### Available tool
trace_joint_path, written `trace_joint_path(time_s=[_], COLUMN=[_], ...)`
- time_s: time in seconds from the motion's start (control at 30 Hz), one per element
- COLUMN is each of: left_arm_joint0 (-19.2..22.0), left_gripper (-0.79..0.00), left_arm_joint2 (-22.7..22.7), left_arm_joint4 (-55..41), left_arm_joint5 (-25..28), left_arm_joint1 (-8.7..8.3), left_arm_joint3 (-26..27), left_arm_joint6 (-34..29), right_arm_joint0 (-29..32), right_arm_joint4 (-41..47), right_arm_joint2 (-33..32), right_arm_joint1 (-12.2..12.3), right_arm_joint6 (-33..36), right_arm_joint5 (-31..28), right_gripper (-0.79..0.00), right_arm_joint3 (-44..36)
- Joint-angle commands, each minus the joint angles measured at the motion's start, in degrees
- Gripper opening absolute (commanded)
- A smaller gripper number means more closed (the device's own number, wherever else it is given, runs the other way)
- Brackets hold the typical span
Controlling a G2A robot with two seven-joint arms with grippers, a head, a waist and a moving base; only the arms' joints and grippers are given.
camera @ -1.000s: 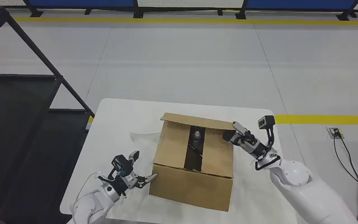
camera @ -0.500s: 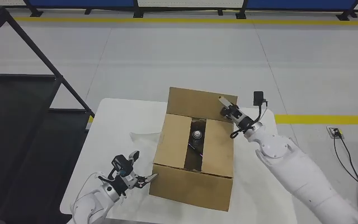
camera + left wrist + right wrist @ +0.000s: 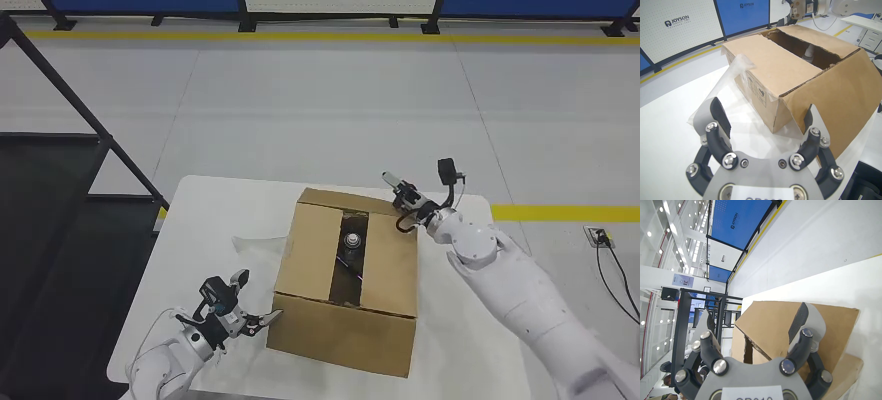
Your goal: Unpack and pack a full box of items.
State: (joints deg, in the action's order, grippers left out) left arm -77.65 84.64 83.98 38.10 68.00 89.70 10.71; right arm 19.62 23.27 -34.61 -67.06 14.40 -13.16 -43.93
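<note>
"Top view first: how far along is the job?"
"Hardly begun. The box [image 3: 345, 290] stands on the table [image 3: 200, 230], its flaps nearly flat. A gap between them shows a bottle [image 3: 351, 241] inside, and nothing is unpacked."
"And the claws?"
"The left claw [image 3: 763, 106] gapes empty by the box's near corner. The right claw [image 3: 755, 308] is spread wide and empty over the far edge."
</note>
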Motion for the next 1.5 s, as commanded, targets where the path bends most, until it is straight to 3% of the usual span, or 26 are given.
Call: trace_joint_path(time_s=[0.0, 0.27, 0.5, 0.8, 0.93, 1.47], left_arm_joint0=[0.0, -1.08, -2.1, 1.48, 3.16, 3.28], left_gripper=[0.0, 0.0, 0.0, 0.0, 0.0, 0.0], left_arm_joint2=[0.0, 0.89, 3.89, 0.04, -1.72, -3.67], left_arm_joint4=[0.0, -2.71, -7.61, -5.46, -5.74, -4.03], left_arm_joint5=[0.0, -2.68, -6.09, -17.73, -18.8, -19.18], left_arm_joint1=[0.0, -0.03, -0.21, 0.59, 0.9, 1.01], left_arm_joint3=[0.0, 1.3, 1.42, -2.89, -4.89, -3.49], left_arm_joint6=[0.0, 0.82, 1.72, -3.09, -3.59, -5.47], right_arm_joint0=[-0.23, 1.45, 6.33, 14.98, 14.98, 16.45], right_arm_joint4=[-0.11, 1.09, 3.56, 6.05, 6.05, 2.78], right_arm_joint2=[-0.24, -3.61, -8.37, -14.54, -14.54, -14.3], right_arm_joint1=[-0.44, -0.97, 0.89, 4.08, 4.08, 3.53], right_arm_joint6=[0.5, 1.71, 11.4, 24.93, 24.93, 27.0], right_arm_joint5=[-0.33, -8.69, -13.92, -12.54, -12.54, -8.62], right_gripper=[0.0, 0.0, 0.0, 0.0, 0.0, 0.0], right_arm_joint3=[1.17, 1.07, -6.37, -19.6, -19.6, -22.51])
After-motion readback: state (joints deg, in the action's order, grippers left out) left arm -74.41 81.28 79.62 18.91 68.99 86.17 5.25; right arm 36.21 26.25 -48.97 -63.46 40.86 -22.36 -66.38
